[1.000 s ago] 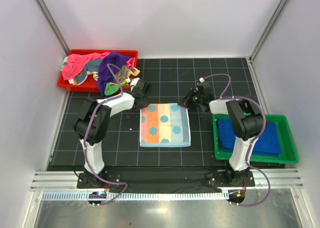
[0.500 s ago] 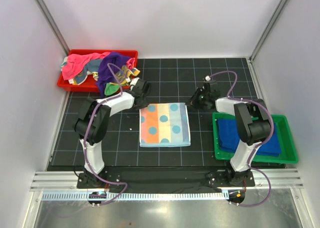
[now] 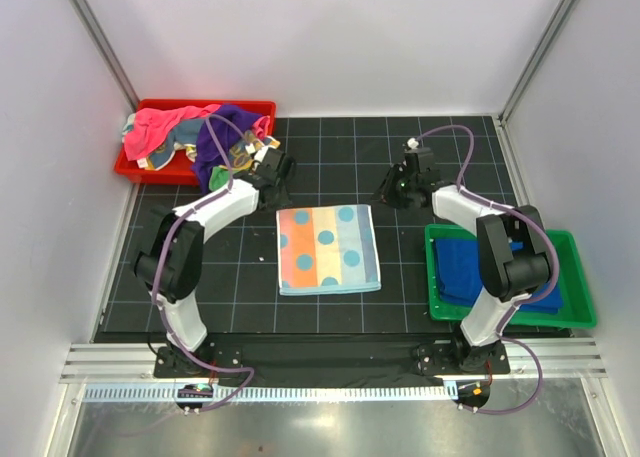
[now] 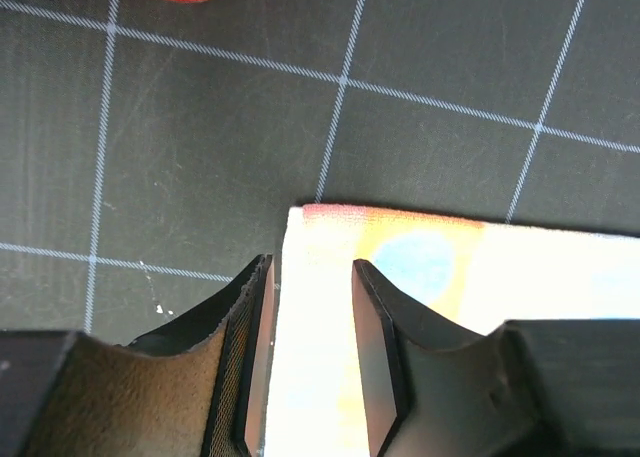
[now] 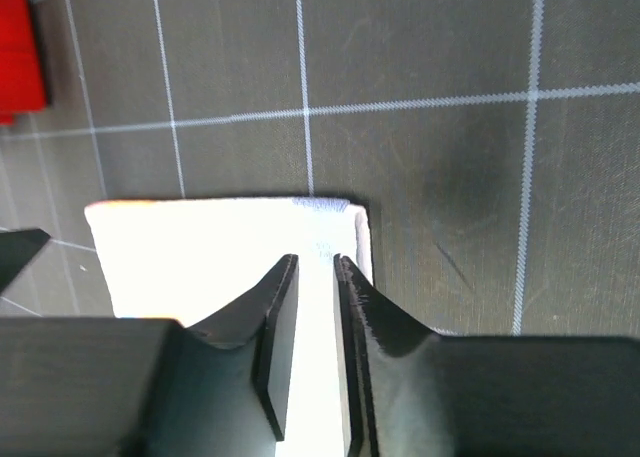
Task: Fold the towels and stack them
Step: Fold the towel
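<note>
Polka-dot towel point(image 3: 328, 249) is laid flat at the middle of the desk point(image 3: 330, 157), folded into a neat rectangle with its edges squared to the grid. That suits a lift or one more fold.

Left fingers point(image 3: 278, 175) are held above the towel's far-left corner. In the left wrist view they are parted moderately, nothing is gripped, and the corner is seen below through the gap. Right fingers point(image 3: 392, 189) are held just beyond the far-right corner. They are parted only narrowly, and no cloth is seen pinched between them.

Both sets of fingers are judged to be clear of the cloth, one at each far corner, so the fold is left undisturbed.

A blue towel point(image 3: 462, 262) is lying folded in the green tray point(image 3: 580, 317) on the right, which is judged to be the stacking spot. A heap of towels point(image 3: 190, 132) is left unfolded in the red tray point(image 3: 130, 169) at far left.

The likely next step is that the folded towel is carried to the green tray. The risk is that the fold slips open if only one layer is caught.
</note>
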You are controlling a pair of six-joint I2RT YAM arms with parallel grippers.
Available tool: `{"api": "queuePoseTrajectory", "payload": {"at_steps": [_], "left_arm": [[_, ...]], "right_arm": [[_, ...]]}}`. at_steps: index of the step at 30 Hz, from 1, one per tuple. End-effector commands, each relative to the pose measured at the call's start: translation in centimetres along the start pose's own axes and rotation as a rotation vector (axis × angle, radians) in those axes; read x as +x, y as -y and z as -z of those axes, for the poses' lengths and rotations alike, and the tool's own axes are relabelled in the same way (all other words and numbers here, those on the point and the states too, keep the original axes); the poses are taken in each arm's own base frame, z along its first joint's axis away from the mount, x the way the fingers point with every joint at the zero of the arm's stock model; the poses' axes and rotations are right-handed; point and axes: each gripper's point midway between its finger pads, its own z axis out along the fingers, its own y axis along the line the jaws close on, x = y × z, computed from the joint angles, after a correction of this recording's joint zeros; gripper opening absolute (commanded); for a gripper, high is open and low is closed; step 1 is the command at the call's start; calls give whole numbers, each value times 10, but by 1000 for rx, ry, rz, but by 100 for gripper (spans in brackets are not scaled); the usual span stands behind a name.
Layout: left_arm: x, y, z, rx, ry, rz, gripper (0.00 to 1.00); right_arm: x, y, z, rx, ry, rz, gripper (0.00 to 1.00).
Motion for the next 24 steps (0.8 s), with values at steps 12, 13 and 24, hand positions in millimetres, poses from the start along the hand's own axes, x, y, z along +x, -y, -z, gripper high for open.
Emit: {"api": "queuePoseTrajectory", "payload": {"at_steps": [12, 13, 24], "left_arm": [[8, -5, -25, -27, -32, -88, 48], [10, -6, -27, -33, -39, -88, 47], [21, -11, -42, -32, -34, -90, 47]], "right_arm": [[10, 1, -25, 102, -44, 144, 40], [11, 1, -27, 107, -45, 149, 41], [14, 6, -38, 156, -35, 190, 42]]}}
